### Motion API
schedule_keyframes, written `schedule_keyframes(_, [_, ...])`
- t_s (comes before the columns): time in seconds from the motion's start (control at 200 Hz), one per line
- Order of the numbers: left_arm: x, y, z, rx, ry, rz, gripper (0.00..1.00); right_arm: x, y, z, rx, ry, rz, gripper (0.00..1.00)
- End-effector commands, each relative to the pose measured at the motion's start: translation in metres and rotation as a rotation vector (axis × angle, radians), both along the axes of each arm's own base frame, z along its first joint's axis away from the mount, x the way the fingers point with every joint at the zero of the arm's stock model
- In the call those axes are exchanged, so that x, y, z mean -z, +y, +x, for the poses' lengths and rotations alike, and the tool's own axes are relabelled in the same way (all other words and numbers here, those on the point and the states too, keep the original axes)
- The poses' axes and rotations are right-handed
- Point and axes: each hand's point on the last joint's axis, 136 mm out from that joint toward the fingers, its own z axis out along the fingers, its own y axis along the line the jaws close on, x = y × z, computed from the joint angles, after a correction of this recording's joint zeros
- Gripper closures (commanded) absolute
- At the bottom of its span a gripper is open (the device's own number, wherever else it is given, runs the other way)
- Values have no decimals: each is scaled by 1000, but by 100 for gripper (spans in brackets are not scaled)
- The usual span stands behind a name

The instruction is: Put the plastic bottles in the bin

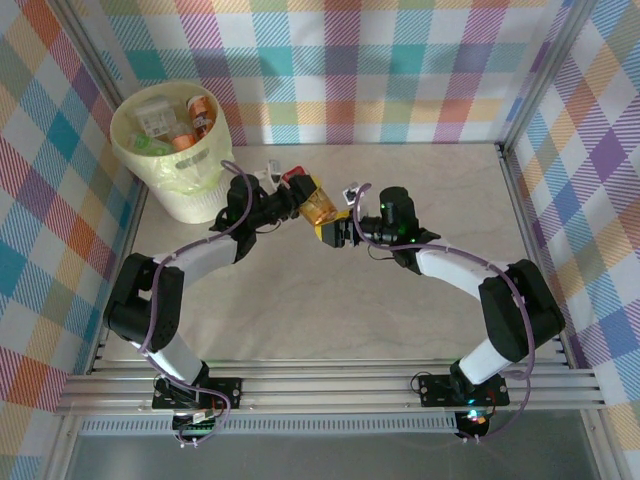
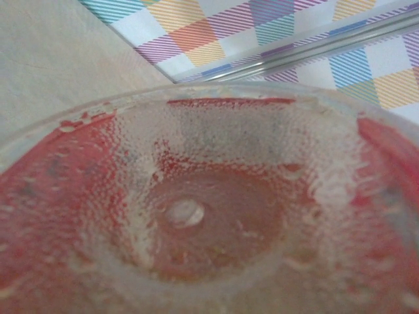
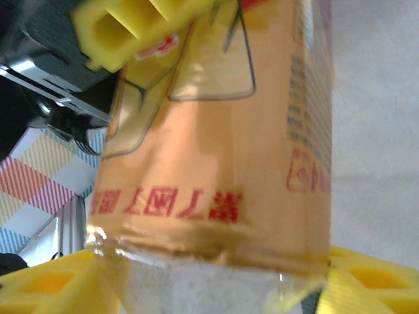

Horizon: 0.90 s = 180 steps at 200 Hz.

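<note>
An orange-labelled plastic bottle (image 1: 320,208) hangs above the middle of the table, between both grippers. My left gripper (image 1: 298,195) holds it from the left. The bottle's clear dimpled base (image 2: 190,212) presses close to the left wrist camera, and my own fingers are hidden there. My right gripper (image 1: 336,226) grips from the right. In the right wrist view its yellow fingers (image 3: 46,288) flank the bottle (image 3: 222,150) at its clear end, and the left gripper's yellow finger (image 3: 124,29) lies on the far end. The pale-yellow bin (image 1: 125,150) stands at the back left with several bottles (image 1: 200,115) inside.
Checked cloth walls close off the back and both sides of the table (image 1: 400,290). The bin stands just left of and behind the left gripper. A metal corner post (image 2: 314,49) stands at each back corner.
</note>
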Motion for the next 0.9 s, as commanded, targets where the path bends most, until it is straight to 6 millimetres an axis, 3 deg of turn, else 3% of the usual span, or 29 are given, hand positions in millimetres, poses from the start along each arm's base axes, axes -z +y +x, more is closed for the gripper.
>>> schedule_keyframes(0.0, [-15, 8, 2, -53, -52, 44, 40, -6, -4, -14, -35, -19, -47, 20])
schedule_keyframes(0.09, [-14, 13, 1, -76, -56, 79, 42, -8, -10, -19, -34, -30, -76, 13])
schedule_keyframes(0.125, [-14, 15, 1, -83, -58, 95, 42, -9, -12, -20, -29, -27, -86, 0])
schedule_keyframes(0.29, [-19, 25, -1, -113, -78, 182, 44, -25, -23, -23, 14, -35, -139, 0])
schedule_keyframes(0.57, [-44, 55, -9, -204, -155, 376, 45, -46, -79, 13, 406, -99, -264, 0])
schedule_keyframes(0.765, [-70, 77, -17, -252, -213, 508, 45, -41, -119, 32, 688, -61, -300, 0])
schedule_keyframes(0.895, [-98, 95, -22, -292, -269, 615, 45, -37, -130, 37, 749, -71, -319, 0])
